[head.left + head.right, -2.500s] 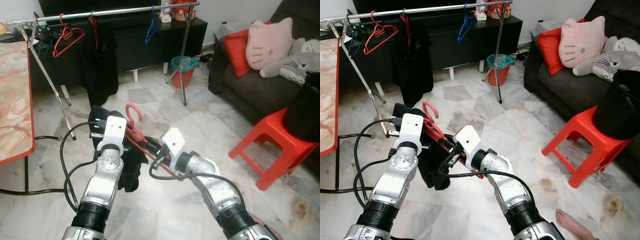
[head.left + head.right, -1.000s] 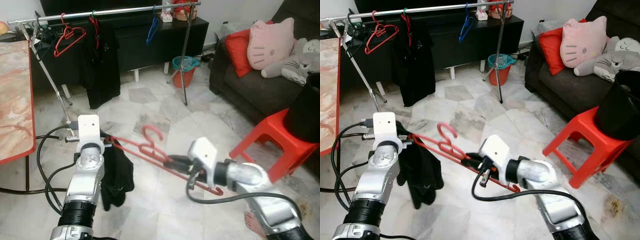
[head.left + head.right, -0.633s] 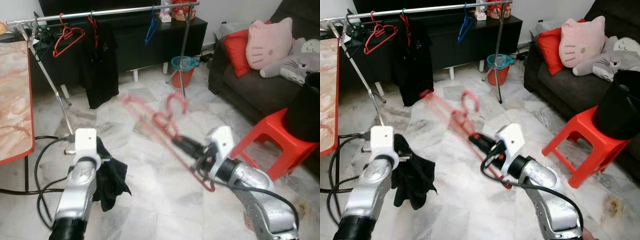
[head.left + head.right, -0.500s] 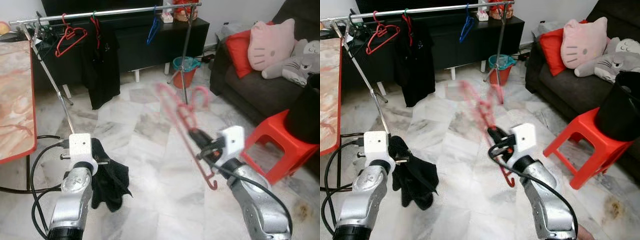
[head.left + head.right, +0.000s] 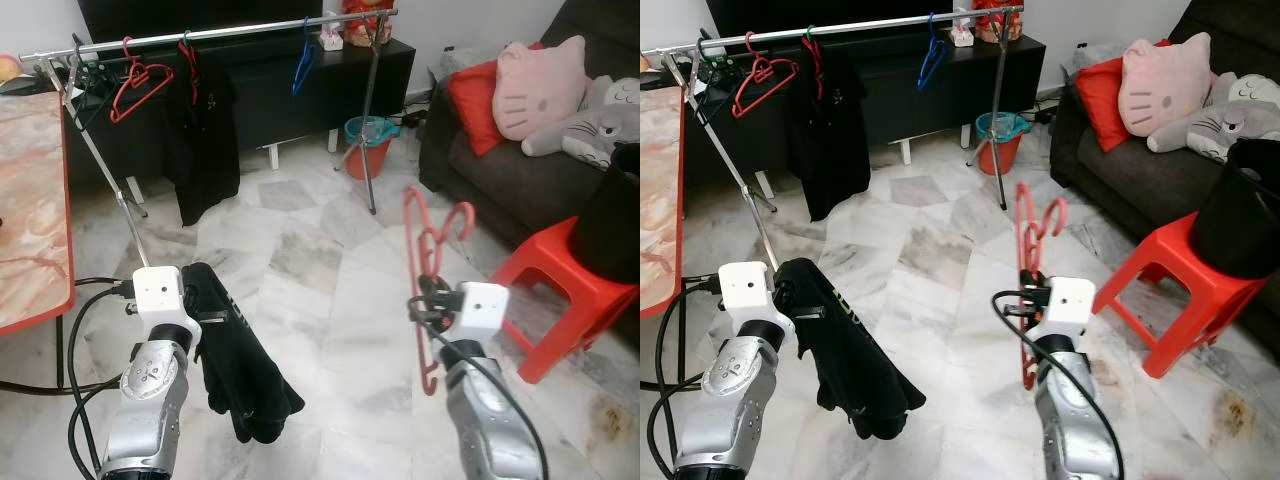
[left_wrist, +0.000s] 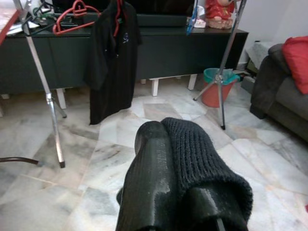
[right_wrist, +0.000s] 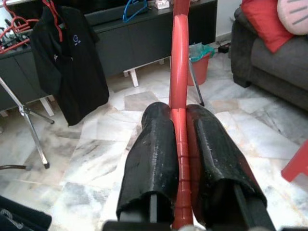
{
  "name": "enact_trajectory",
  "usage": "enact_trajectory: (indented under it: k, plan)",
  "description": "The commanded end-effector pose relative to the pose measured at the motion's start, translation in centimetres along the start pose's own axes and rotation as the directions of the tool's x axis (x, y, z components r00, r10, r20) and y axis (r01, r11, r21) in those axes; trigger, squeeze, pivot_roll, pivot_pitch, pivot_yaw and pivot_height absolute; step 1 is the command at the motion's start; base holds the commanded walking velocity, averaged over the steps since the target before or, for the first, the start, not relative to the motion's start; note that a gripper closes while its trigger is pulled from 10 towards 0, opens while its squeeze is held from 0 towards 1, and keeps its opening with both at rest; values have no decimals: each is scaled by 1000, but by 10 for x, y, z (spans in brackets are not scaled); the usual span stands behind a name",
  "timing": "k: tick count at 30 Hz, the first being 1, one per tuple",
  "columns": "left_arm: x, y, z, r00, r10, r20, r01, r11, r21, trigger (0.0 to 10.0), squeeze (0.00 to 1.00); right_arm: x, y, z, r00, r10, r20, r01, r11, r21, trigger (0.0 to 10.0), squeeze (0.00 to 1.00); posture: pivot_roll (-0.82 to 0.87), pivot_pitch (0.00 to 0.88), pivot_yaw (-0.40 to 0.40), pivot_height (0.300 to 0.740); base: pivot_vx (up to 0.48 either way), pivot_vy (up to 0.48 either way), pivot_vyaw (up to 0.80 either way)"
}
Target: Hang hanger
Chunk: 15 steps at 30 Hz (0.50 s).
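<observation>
A red hanger (image 5: pixel 427 250) stands upright over the floor on the right, hook at the top. My right gripper (image 5: pixel 428 300) is shut on its lower bar. The right wrist view shows both black fingers (image 7: pixel 153 159) clamping the red hanger bar (image 7: pixel 179 86). On the left, my left gripper (image 5: pixel 200 300) is shut on a black garment (image 5: pixel 240 375) that droops below it. Its knitted cloth (image 6: pixel 207 163) covers one finger in the left wrist view. The clothes rail (image 5: pixel 230 28) runs across the back with red hangers (image 5: pixel 140 78), a black shirt (image 5: pixel 205 130) and a blue hanger (image 5: pixel 303 62).
A red stool (image 5: pixel 560 290) carrying a black bin (image 5: pixel 615 215) stands to the right, before a dark sofa (image 5: pixel 500 160) with cushions. The rail's legs and a teal-and-orange bucket (image 5: pixel 368 145) stand ahead. A red-edged marble table (image 5: pixel 30 220) is at the left, with cables (image 5: pixel 90 300) beneath it.
The right gripper swung the red hanger out of the black garment, to the right, and turned it upright. The left gripper kept the garment, which now hangs loose.
</observation>
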State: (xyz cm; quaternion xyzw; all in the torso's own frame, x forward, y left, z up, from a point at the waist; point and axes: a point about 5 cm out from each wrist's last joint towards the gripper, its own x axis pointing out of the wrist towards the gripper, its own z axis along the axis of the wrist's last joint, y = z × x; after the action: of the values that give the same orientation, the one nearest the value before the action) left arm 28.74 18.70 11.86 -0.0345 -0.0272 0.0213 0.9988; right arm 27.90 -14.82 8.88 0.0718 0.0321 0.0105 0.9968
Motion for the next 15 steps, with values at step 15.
enact_trajectory:
  k: [15]
  plan:
    - [-13, -6, -4, 998, -55, 27, 55, 998, 2, 10000, 0, -4, 3, -7, 998, -50, 48, 53, 997, -59, 10000, 0, 43, 0, -13, 740, 0, 0, 0]
